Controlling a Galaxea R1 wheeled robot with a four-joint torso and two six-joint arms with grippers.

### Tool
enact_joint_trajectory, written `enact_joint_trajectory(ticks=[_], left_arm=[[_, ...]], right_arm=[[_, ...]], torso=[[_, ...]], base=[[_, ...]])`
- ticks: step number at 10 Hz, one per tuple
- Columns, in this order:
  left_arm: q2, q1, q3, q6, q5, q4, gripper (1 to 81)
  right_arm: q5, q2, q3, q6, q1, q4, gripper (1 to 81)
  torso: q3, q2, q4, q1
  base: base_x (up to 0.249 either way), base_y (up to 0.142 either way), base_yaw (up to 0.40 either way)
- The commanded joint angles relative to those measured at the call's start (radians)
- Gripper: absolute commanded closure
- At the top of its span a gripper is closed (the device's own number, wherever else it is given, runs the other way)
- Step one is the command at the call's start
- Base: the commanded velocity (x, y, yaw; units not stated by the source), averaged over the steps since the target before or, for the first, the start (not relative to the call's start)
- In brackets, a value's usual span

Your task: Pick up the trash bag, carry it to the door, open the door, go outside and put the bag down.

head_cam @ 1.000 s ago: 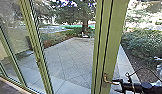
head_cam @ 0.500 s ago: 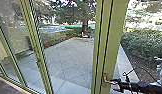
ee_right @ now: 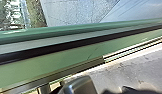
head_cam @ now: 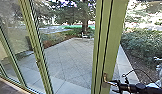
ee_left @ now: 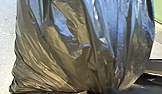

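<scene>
In the head view my right gripper [head_cam: 115, 85] is at the lever handle [head_cam: 105, 79] on the green door frame [head_cam: 113, 37], its two fingers apart around the lever's free end. A metal handle end [ee_right: 80, 86] shows close up in the right wrist view, beside the green frame [ee_right: 52, 61]. The black trash bag [ee_left: 79, 50] hangs full in the left wrist view, its folds drawn together at my left gripper [ee_left: 104, 90], which is shut on it. The bag partly hides that gripper.
Tall glass panes with green posts [head_cam: 38, 55] stand at the left. Beyond the glass lies a paved yard [head_cam: 69, 60] with a tree [head_cam: 85, 23] at its far end. Shrubs [head_cam: 144, 42] line the right side, and a pale figure partly shows at the right edge.
My right gripper has shifted a little to the left, closer in on the door handle, and its cable has swung. The door frame looks unmoved.
</scene>
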Motion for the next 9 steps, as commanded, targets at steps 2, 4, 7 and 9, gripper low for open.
enact_joint_trajectory(ticks=[2,4,7,9], left_arm=[[0.009,-0.052,-0.029,0.004,0.062,-0.008,81.1],[0.009,-0.052,-0.040,0.004,0.062,-0.008,81.1],[0.011,-0.052,-0.041,0.004,0.062,-0.006,81.1],[0.012,-0.052,-0.041,0.004,0.062,-0.006,81.1]], right_arm=[[0.003,0.019,0.076,0.019,-0.054,-0.047,1.0],[0.074,0.021,0.123,0.019,-0.101,-0.079,1.0],[0.102,0.046,0.122,0.018,-0.156,-0.110,1.0],[0.144,0.068,0.125,0.012,-0.191,-0.137,1.0]], torso=[[0.000,0.000,0.000,0.000],[0.000,0.000,0.000,0.000],[0.001,0.000,0.000,0.000],[0.001,0.000,0.000,0.000]], base=[[0.000,0.000,0.000],[0.000,0.000,0.000],[0.000,0.000,0.000],[0.000,0.000,0.000]])
